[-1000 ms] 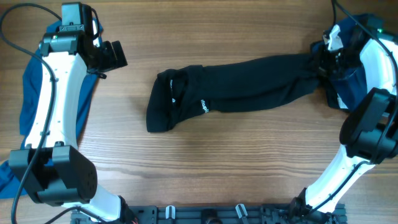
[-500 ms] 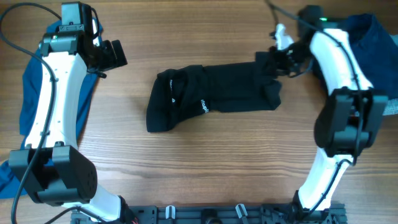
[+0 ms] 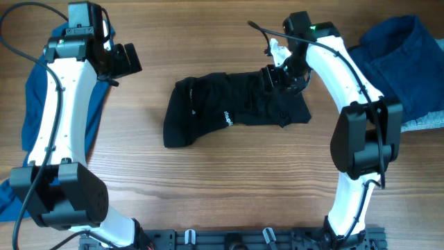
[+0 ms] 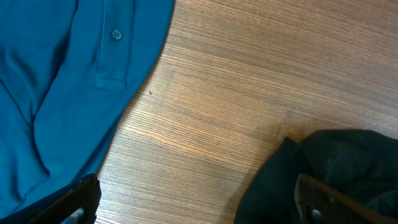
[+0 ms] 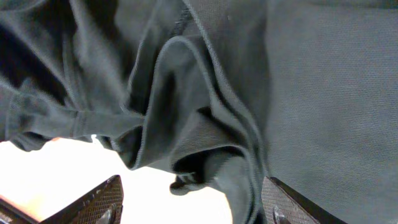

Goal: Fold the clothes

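The black top (image 3: 229, 107) lies bunched in the middle of the table, its right end doubled back over itself. My right gripper (image 3: 275, 75) hovers over that folded right end. In the right wrist view the gripper (image 5: 193, 208) is open, with loose black fabric (image 5: 186, 93) close beneath and a fold drooping between the fingers. My left gripper (image 3: 132, 61) stands open at the far left, off the top's left end. Only bare wood lies between its fingers (image 4: 81, 199). The bright blue collared shirt (image 4: 56, 93) lies to one side and the black top's edge (image 4: 336, 168) to the other.
The blue shirt (image 3: 31, 111) lies under my left arm along the left edge. A navy garment (image 3: 399, 59) is heaped at the far right, with a grey cloth edge (image 3: 424, 125) below it. A black rack (image 3: 229, 239) runs along the front edge.
My right gripper carried the black top's right end leftward over the garment, shortening its length, then opened and let it go. The left arm has not moved.
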Controlling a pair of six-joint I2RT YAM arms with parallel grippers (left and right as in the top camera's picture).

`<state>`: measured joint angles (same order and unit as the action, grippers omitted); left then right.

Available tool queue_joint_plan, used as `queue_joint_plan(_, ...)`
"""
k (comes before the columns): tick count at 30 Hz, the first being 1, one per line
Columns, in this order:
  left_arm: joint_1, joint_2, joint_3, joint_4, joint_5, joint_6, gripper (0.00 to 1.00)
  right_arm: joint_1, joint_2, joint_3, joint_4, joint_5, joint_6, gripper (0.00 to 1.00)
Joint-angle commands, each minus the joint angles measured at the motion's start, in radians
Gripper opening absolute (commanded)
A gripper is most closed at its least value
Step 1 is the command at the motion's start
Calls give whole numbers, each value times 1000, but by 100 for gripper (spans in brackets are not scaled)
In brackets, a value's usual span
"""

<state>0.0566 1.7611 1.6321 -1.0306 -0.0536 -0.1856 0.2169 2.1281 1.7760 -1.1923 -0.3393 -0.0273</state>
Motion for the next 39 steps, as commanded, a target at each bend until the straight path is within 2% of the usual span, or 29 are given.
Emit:
queue_joint_plan(1,5,-12,8,6,12,-10,100,19,8,-8,-2,-47,5,70)
queue_joint_plan(4,5,-12,8,6,13,-10,100,18,8,-8,6,-14,37,66)
queue_joint_plan(8,5,-12,8,6,13,-10,100,19,8,-12,28,164,90,66)
queue_joint_plan(10,5,-12,8,6,13,-10,100,19,8,-44,68,190,90,66)
queue_joint_plan(16,5,-12,8,6,12,-9,100,20,8,-169,154,123,105,61)
queue_joint_plan(21,5,-12,8,6,12,-10,100,36,8,-192,162,7,53,56)
queue_joint_plan(33,5,-12,8,7,12,-10,100,113,-2,-123,121,-59,83,57)
queue_joint_plan(39,5,-12,8,7,12,-10,100,113,-81,-94,108,-90,116,59)
